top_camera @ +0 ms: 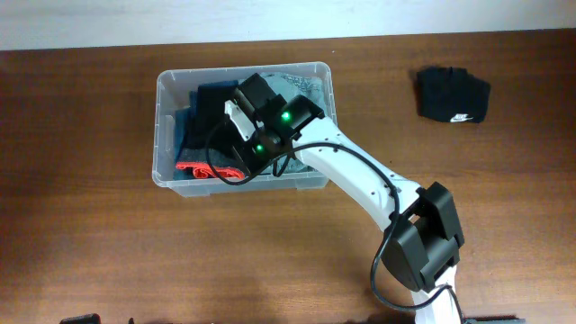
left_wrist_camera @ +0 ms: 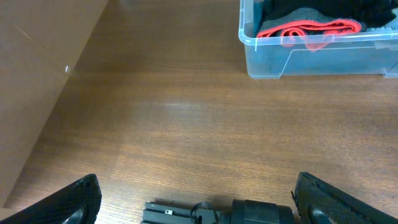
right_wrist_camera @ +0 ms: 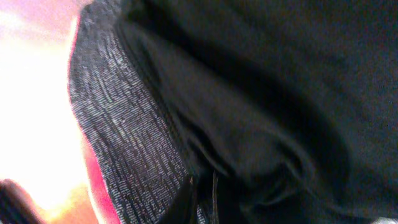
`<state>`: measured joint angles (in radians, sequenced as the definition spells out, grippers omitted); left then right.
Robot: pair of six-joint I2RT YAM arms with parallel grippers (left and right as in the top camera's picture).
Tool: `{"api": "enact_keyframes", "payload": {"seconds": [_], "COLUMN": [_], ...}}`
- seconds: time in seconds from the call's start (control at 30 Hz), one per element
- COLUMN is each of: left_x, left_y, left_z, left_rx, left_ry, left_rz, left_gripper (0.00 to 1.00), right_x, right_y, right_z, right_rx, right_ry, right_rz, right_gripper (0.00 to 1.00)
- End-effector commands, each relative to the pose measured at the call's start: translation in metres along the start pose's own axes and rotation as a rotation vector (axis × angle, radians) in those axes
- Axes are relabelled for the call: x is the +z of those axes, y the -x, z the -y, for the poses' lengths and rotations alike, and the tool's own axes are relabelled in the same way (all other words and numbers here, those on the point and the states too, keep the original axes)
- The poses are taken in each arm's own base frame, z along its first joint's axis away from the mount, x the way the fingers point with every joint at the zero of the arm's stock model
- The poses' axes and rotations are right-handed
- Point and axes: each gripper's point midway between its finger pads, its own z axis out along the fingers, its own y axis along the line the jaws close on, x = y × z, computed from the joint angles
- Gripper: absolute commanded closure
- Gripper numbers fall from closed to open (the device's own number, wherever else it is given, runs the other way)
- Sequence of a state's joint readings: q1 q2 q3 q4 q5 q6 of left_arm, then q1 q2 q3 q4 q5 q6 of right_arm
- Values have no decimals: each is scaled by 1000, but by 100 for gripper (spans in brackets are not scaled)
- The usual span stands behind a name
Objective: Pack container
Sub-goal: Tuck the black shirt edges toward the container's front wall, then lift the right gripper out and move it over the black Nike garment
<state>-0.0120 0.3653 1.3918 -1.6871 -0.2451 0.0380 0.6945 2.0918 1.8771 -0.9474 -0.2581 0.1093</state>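
Note:
The clear plastic container stands at the back left of the table and holds folded clothes: a black garment, a grey-blue one and a red-trimmed one. My right gripper is down inside the container among the clothes. In the right wrist view its fingers look closed together on the black garment, next to grey knit fabric. My left gripper is open and empty above bare table. The container lies ahead of it to the right.
A folded black garment with a white logo lies on the table at the back right. The right arm stretches from its base across the table's middle. A black device lies below the left gripper.

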Motion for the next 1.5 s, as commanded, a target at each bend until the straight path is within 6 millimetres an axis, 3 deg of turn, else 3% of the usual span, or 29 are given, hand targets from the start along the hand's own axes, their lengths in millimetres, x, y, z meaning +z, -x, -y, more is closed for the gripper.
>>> {"api": "enact_keyframes", "payload": {"seconds": [0.0,0.17,0.27,0.37,0.4,0.5,0.57,0.67,0.7,0.87,1.03,1.13,1.27,1.47], "left_x": [0,0,0,0,0,0,0,0,0,0,0,0,0,0], "left_y": [0,0,0,0,0,0,0,0,0,0,0,0,0,0], "left_z": [-3,-3,-3,-3,-3,-3,-3,-3,-3,-3,-3,-3,-3,-3], "left_rx": [4,4,4,4,4,4,4,4,4,4,4,4,4,4], "left_ry": [13,13,13,13,13,13,13,13,13,13,13,13,13,13], "left_rz": [0,0,0,0,0,0,0,0,0,0,0,0,0,0], "left_gripper": [0,1,1,1,1,1,1,1,1,1,1,1,1,0], "right_x": [11,7,-19,-63,-81,-141,-180,-225,-237,-281,-303,-304,-289,-253], "right_y": [-19,-16,7,38,48,70,77,76,73,30,-25,-49,-71,-121], "right_z": [1,14,11,9,10,21,40,82,101,217,306,340,372,417], "right_rx": [5,0,-17,-30,-31,-8,49,179,227,546,754,763,697,1173], "right_ry": [5,-75,-101,-143,-156,-212,-243,-289,-311,-419,-413,-345,-243,-145], "right_rz": [-52,-30,53,180,226,353,418,491,507,531,531,518,486,422], "right_gripper": [96,95,93,84,77,31,18,8,2,1,1,1,1,2]}}
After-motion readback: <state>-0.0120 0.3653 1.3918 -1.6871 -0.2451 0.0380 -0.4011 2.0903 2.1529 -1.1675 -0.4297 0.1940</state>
